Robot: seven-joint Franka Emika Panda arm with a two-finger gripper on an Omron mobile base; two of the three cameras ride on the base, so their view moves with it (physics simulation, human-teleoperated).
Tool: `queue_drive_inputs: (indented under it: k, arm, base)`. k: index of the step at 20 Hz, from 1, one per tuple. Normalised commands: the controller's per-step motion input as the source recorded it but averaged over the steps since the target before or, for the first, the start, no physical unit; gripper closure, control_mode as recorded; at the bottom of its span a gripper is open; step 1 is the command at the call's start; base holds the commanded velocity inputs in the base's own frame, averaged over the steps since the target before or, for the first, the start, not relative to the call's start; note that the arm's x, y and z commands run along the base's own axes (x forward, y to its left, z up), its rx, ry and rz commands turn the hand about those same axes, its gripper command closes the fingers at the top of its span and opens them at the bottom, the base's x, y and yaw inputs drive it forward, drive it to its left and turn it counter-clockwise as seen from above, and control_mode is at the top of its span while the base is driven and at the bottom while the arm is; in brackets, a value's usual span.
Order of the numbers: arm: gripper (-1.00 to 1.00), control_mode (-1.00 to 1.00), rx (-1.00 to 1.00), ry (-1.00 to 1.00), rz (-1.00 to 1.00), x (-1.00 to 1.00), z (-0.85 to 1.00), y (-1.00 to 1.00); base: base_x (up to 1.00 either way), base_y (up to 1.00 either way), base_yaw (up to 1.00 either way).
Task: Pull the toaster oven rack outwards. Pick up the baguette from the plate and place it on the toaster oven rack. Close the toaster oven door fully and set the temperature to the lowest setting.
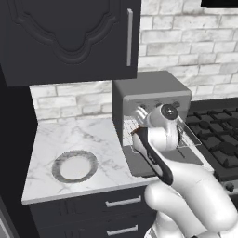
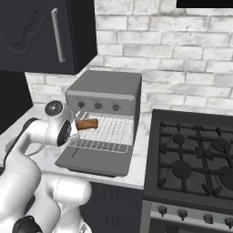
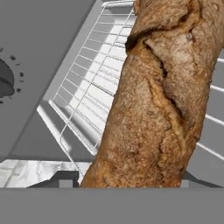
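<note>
The baguette point(image 2: 88, 124) is brown and crusty, and my gripper point(image 2: 78, 125) is shut on one end of it. It hangs just above the left part of the toaster oven rack point(image 2: 110, 132), which is pulled out over the open toaster oven door point(image 2: 95, 162). In the hand view the baguette point(image 3: 148, 100) lies between my gripper's point(image 3: 127, 181) fingertips, with the rack point(image 3: 87, 96) behind it. The grey toaster oven point(image 1: 151, 90) stands on the counter. The plate point(image 1: 58, 169), left of it, has nothing on it.
Three dark knobs point(image 2: 98, 105) run across the oven's front above the opening. A black stove point(image 2: 195, 154) with burner grates adjoins the counter on the right. A dark wall cabinet point(image 1: 69, 37) hangs above the marble counter point(image 1: 69, 135). My arm's wrist point(image 1: 160, 132) stands before the oven mouth.
</note>
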Motion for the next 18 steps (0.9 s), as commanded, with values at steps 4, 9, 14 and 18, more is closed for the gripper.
queue_drive_inputs:
  k: [4, 9, 14, 18]
  arm:
    - [1.00, -1.00, 0.06, 0.02, -0.03, 0.24, 0.00, -0.54]
    - [1.00, -1.00, 0.03, 0.10, -0.03, 0.34, -0.01, -0.46]
    - [1.00, -1.00, 0.00, 0.11, -0.06, 0.37, -0.15, -0.23]
    - [1.00, -1.00, 0.00, 0.02, -0.06, 0.31, -0.22, -0.03]
  base:
    - [0.00, 0.00, 0.00]
    - [0.00, 0.00, 0.00]
    - [0.00, 0.00, 0.00]
    - [0.00, 0.00, 0.00]
